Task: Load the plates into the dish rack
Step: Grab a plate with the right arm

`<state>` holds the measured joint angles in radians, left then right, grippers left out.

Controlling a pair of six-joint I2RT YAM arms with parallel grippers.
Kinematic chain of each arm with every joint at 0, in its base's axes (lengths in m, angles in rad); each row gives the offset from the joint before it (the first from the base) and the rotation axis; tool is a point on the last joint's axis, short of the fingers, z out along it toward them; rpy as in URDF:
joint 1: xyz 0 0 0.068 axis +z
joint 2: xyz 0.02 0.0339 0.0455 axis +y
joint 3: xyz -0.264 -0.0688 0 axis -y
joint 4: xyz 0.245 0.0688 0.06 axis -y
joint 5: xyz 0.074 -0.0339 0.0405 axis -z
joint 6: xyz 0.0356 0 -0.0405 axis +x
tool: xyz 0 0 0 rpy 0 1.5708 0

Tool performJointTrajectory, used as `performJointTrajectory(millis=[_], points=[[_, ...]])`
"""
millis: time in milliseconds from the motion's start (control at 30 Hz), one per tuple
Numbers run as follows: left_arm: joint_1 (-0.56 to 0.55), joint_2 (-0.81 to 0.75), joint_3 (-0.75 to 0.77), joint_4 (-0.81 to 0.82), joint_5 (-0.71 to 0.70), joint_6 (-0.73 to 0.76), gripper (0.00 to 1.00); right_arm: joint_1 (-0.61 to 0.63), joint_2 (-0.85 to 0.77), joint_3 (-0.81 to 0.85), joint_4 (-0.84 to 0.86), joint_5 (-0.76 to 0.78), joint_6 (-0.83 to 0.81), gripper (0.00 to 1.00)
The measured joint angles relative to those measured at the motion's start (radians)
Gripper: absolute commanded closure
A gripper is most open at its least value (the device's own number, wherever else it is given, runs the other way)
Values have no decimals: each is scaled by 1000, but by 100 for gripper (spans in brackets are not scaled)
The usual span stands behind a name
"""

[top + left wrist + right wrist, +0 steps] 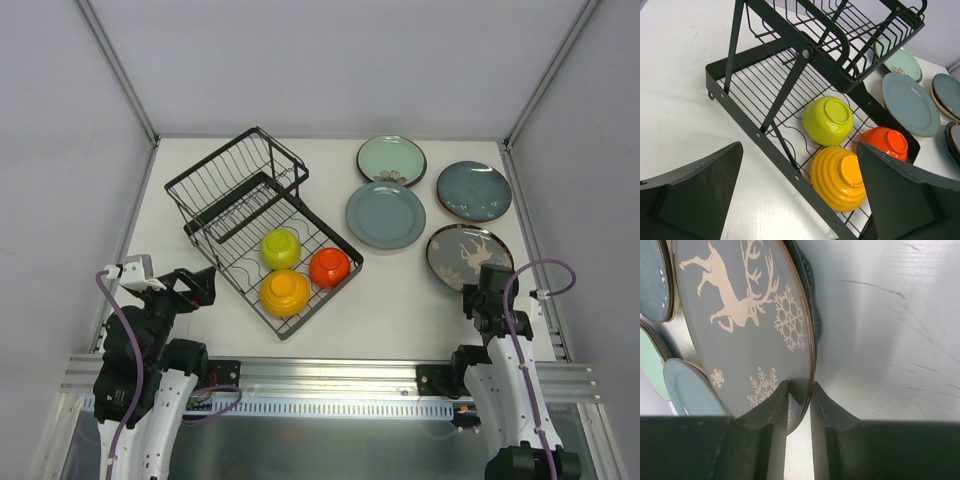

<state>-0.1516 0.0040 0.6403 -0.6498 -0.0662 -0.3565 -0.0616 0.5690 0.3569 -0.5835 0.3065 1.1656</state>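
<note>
Black fingers of the right gripper [799,390] are pinched narrow on the near rim of the dark grey reindeer plate [740,330], one finger on its patterned face and the other under its edge, at the near right of the white table [400,310]. Directly beneath that plate lies a scalloped teal plate [812,295], only its wavy edge showing. Just beyond the pair, three more stacks of plates lie flat on the table, topped by a grey-blue plate [386,215] to the far left, a dark teal plate [474,190] straight behind, and a mint-green plate [391,160] farthest back, its edge touching the grey-blue one. None of the plates is in the dish rack [236,250], the black wire frame set at an angle across the left half of the table. Its raised slotted section holds nothing, while its lower basket tray carries three upturned bowls close together: a yellow-green bowl [281,248], an orange-yellow ribbed bowl [285,292] and a red-orange bowl [330,267]. At the near left, the left gripper [797,147] hangs with its jaws spread wide and gripping nothing, pointed at the rack's near corner.
</note>
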Motion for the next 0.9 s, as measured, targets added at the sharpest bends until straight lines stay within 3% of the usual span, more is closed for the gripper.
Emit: performJointTrajectory(millis=[67,200,900], points=[[0,0,0,0,0,0,1,-1,10,10,-4,-1,-13,96],[0,0,0,0,0,0,1,-6,34,14,-1,-14,-25,97],[0,0,0,0,-5,0,1,-80,123,-37,163,-92,-84,90]])
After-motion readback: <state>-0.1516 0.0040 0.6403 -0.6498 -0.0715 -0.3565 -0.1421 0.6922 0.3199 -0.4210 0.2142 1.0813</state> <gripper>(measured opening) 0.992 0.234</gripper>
